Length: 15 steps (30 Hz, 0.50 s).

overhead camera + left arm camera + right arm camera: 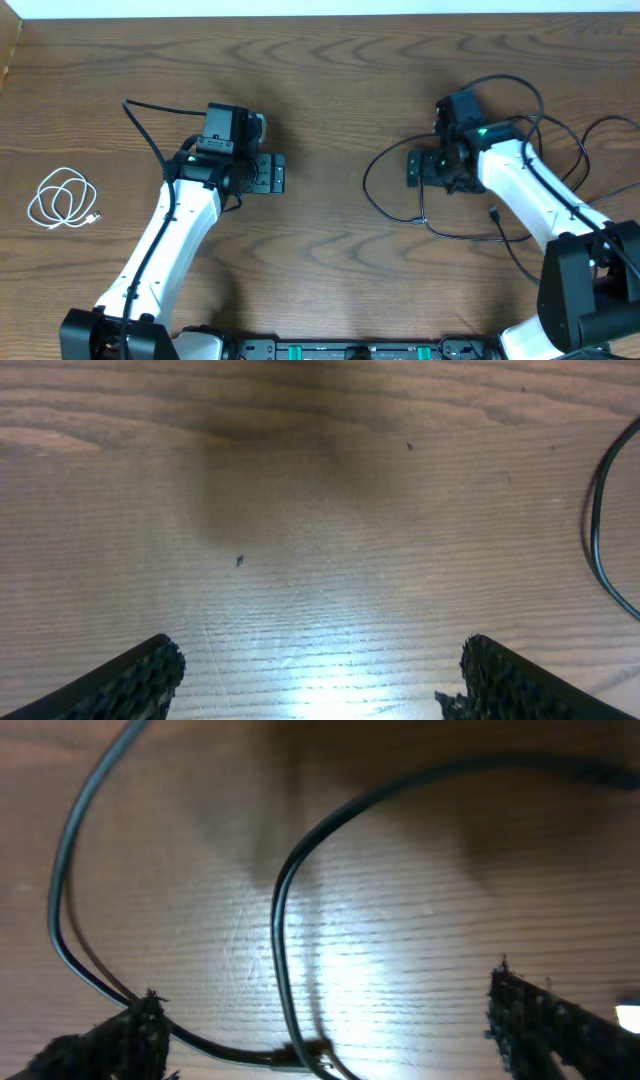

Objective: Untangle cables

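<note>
Jaws wide and empty on left gripper (pixel 273 173) and right gripper (pixel 415 168). At 3 o'clock black cables (pixel 366 183) loop under the right gripper; white cable (pixel 65 190) lies coiled at 9 o'clock. I judge them light, limp, slippery: pinch 1 strand mid-loop, clear of plugs.

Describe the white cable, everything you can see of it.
The white cable is a thin, smooth, plastic-looking cord, short next to the black ones. It is gathered in a few loose overlapping loops and lies flat on the wooden table near its far left edge. One small plug sticks out at the coil's lower right. The other end cannot be made out. Only the table touches it, and it shows in the overhead view alone.
</note>
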Each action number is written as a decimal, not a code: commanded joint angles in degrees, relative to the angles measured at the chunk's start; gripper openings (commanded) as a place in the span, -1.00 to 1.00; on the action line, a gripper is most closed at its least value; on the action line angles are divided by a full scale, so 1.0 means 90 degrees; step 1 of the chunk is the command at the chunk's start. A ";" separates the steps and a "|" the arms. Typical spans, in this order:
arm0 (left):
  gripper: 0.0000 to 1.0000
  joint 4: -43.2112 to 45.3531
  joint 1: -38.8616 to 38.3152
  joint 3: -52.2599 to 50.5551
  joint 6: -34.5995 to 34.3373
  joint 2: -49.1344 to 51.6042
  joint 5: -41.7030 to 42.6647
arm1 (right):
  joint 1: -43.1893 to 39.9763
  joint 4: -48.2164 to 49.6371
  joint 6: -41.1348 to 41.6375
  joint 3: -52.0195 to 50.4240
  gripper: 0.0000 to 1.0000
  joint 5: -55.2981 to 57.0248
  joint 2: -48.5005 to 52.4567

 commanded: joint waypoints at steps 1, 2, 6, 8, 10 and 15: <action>0.79 -0.0015 -0.0002 0.0041 -0.0036 -0.0051 -0.0039 | 0.0119 0.0192 0.0369 -0.0267 0.80 0.0012 -0.0027; 0.79 -0.0017 -0.0002 0.0041 -0.0036 -0.0051 -0.0039 | 0.0131 0.0253 0.0369 -0.0308 0.62 0.0010 -0.0027; 0.79 -0.0015 -0.0002 0.0041 -0.0036 -0.0051 -0.0039 | 0.0134 0.0384 0.0376 -0.0364 0.30 0.0010 -0.0027; 0.79 -0.0015 -0.0002 0.0041 -0.0036 -0.0051 -0.0036 | 0.0136 0.0469 0.0449 -0.0415 0.18 0.0036 -0.0027; 0.79 -0.0015 -0.0002 0.0041 -0.0036 -0.0051 -0.0039 | 0.0134 0.0631 0.0461 -0.0515 0.18 0.0039 -0.0027; 0.79 -0.0017 -0.0002 0.0041 -0.0036 -0.0051 -0.0039 | 0.0136 0.1083 0.0466 -0.0816 0.21 0.0056 0.0007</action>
